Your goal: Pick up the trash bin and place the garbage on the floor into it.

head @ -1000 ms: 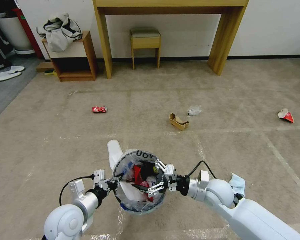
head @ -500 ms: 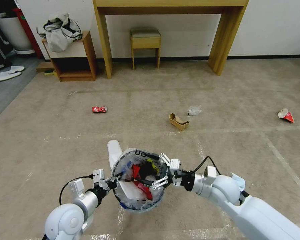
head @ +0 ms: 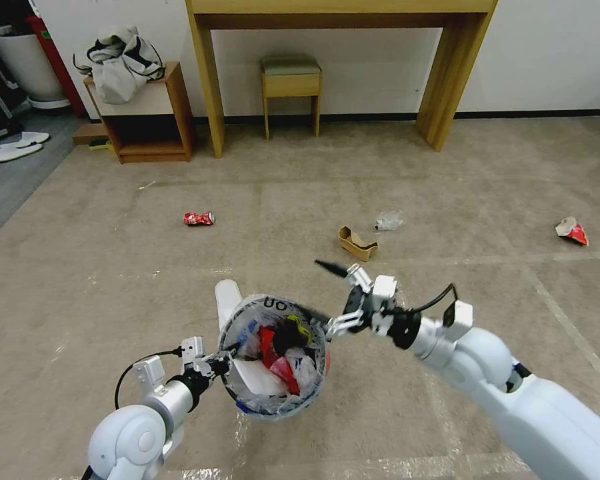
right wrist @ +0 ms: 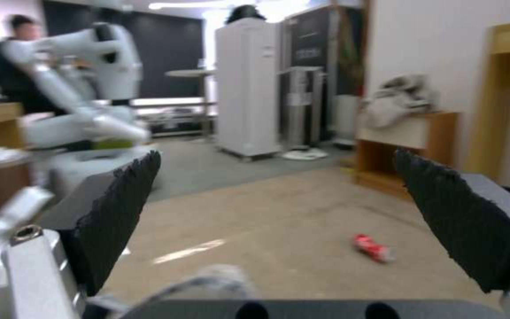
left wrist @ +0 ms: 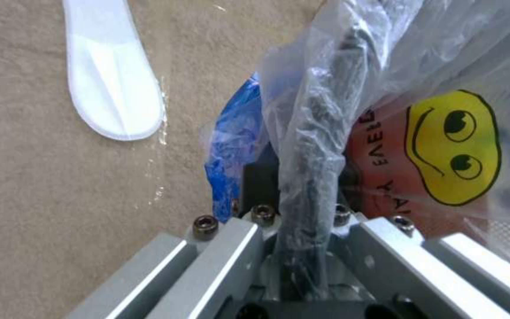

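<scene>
Trash bin (head: 275, 363): small, round, lined with a crinkled clear plastic bag bearing black lettering; holds red, white and dark litter; sits near, between the two arms.
Left gripper (head: 220, 365): pinches the bin's left rim through the film; the left wrist view shows the black rim and bag running between its pressed jaws.
Right gripper (head: 333, 297): fingers spread wide, empty, just right of and beyond the bin; serrated black pads (right wrist: 119, 208).
White slipper (head: 228, 301): flat oval, soft, touching the bin's far-left side.
Soda can (head: 199, 218): red metal, lying on its side, far left.
Cardboard scrap (head: 357, 243): brown, folded, centre.
Plastic wad (head: 388, 220): clear, crumpled, beside the cardboard.
Foil wrapper (head: 573, 231): red, far right.
Floor (head: 113, 293): beige short-pile carpet with shiny tape lines.
Room: wooden table (head: 340, 40), small stool (head: 291, 83), white wall.
</scene>
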Motion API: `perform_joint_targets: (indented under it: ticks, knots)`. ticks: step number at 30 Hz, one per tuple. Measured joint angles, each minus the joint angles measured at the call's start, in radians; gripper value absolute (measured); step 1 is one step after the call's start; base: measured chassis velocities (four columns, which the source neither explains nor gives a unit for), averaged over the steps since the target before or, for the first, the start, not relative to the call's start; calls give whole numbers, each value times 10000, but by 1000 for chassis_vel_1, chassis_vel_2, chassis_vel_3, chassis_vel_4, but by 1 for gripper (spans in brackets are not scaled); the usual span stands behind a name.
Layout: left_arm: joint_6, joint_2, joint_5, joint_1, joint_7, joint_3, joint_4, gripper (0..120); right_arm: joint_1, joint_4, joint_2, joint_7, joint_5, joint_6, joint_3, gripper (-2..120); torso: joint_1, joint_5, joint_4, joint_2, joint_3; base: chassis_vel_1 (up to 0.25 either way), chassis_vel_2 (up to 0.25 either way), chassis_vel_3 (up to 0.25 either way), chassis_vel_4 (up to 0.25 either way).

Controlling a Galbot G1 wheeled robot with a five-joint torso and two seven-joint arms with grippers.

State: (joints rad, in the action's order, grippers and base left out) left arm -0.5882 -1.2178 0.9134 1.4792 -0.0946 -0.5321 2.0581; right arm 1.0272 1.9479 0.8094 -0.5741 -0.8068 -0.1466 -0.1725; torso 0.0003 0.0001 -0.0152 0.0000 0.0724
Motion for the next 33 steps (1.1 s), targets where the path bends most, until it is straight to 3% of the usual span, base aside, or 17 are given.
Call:
perform_joint_targets:
  ticks: [10, 14, 23, 28, 33]
  knots:
    - [114, -240, -274, 77, 15, -1, -96, 0, 1754, -1281, 460, 36, 608, -265, -2827, 100, 1, 3, -3, 0, 0, 0, 0, 0, 0]
    - [122, -286, -291, 76, 16, -16, -98, 0, 1966, -1689, 493, 122, 909, -303, -3091, 100, 0, 0, -3, 0, 0, 0, 0, 0, 0]
    - [125, -108, -218, -38, 16, -76, -87, 0, 1471, -3716, 373, 1395, 2182, 121, -3114, 100, 0, 1, 0, 0, 0, 0, 0, 0, 0]
    - [125, -103, -194, -69, 17, -67, -135, 0, 1185, -4637, 139, 1949, 2615, 705, -2996, 100, 0, 3, 0, 0, 0, 0, 0, 0, 0]
    - [125, -109, -176, -129, 17, -54, -199, 0, 839, -5389, -695, 2867, 2779, 2286, -2552, 100, 0, 4, -1, 0, 0, 0, 0, 0, 0]
